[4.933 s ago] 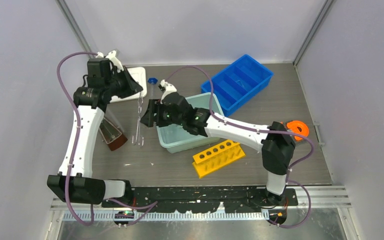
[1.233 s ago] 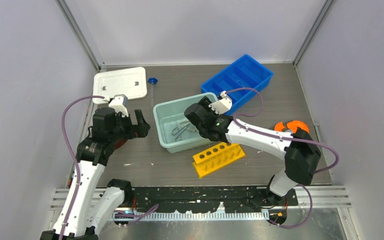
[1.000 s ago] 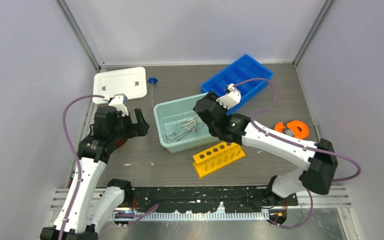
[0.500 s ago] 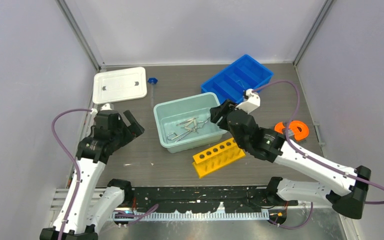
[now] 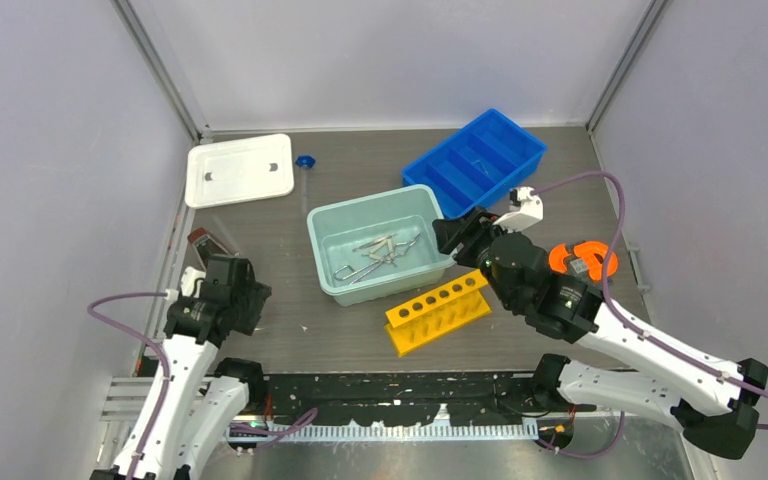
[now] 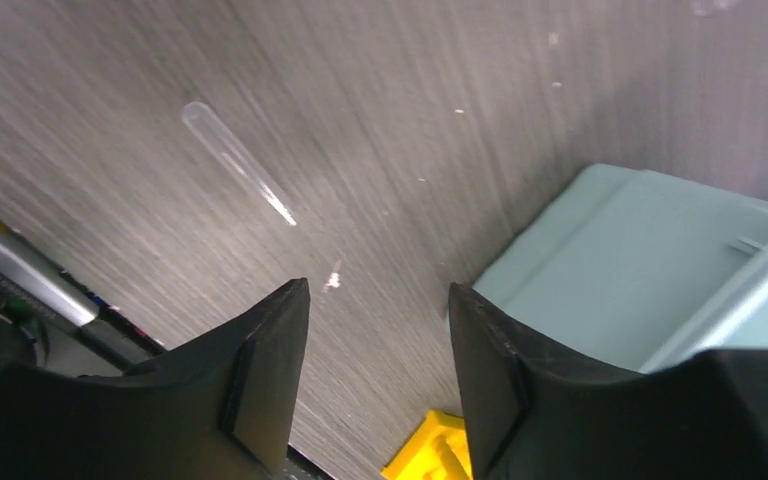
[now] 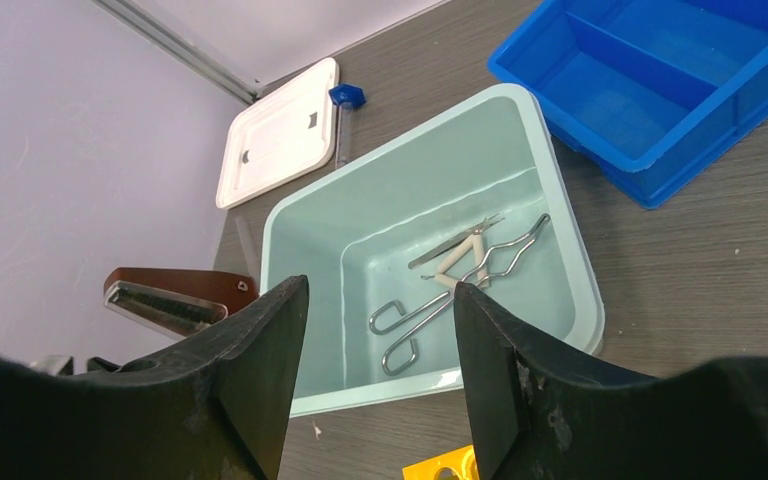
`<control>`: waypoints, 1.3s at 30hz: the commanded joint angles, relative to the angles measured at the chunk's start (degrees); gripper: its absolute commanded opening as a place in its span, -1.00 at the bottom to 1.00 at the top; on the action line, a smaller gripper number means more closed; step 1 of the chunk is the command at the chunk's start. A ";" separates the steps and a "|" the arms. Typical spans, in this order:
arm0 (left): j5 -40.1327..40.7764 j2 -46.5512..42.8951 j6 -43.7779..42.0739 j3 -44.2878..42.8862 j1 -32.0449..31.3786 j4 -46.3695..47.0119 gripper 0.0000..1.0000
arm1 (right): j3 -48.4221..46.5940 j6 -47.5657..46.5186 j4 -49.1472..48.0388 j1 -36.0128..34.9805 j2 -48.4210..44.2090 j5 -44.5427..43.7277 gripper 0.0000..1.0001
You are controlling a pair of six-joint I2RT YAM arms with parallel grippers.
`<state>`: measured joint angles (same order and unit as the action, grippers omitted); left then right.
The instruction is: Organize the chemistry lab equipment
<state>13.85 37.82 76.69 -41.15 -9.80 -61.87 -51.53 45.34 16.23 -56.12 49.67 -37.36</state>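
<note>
Top: metal tools (image 5: 375,255) are lying bunched inside the teal tub (image 5: 365,200), collected in 1 place; blue-capped tube (image 5: 305,163) is lying outside it beside the white lid (image 5: 240,170), likely several items left to sort
Left wrist: left gripper (image 6: 375,370) is hanging over bare table (image 6: 410,120), jaws apart, empty
Right wrist: right gripper (image 7: 380,370) is hovering by the tub's near side, jaws apart, gripping nothing
</note>
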 commanded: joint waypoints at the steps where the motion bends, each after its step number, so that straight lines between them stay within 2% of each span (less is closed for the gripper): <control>1: 4.17 0.52 9.33 2.79 -0.18 -1.42 0.05 | 0.82 -0.77 -2.13 0.09 -3.15 0.06 0.23; 10: 6.81 6.17 13.21 6.27 -0.16 -0.71 -0.11 | 2.22 0.48 -2.23 0.05 -6.61 1.30 0.23; 15: 6.95 7.93 13.96 9.55 -0.13 2.91 -0.17 | 2.23 0.17 -2.17 0.04 -6.56 1.32 0.23; 21: 6.56 9.15 14.40 12.11 -0.13 7.38 -0.18 | 2.11 -0.23 -2.21 0.09 -6.45 1.11 0.23; 30: 6.52 14.56 14.28 12.91 0.21 10.62 -0.23 | 1.37 -0.48 -2.78 0.04 -4.51 2.29 0.23; 39: 5.79 16.13 15.26 16.48 1.07 13.04 -0.25 | 1.69 -0.19 -2.88 0.04 -4.15 2.67 0.23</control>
<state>18.48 53.28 90.78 -26.15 -9.47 -51.31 -48.95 45.52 15.40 -56.12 45.54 -34.79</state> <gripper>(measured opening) 0.375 0.617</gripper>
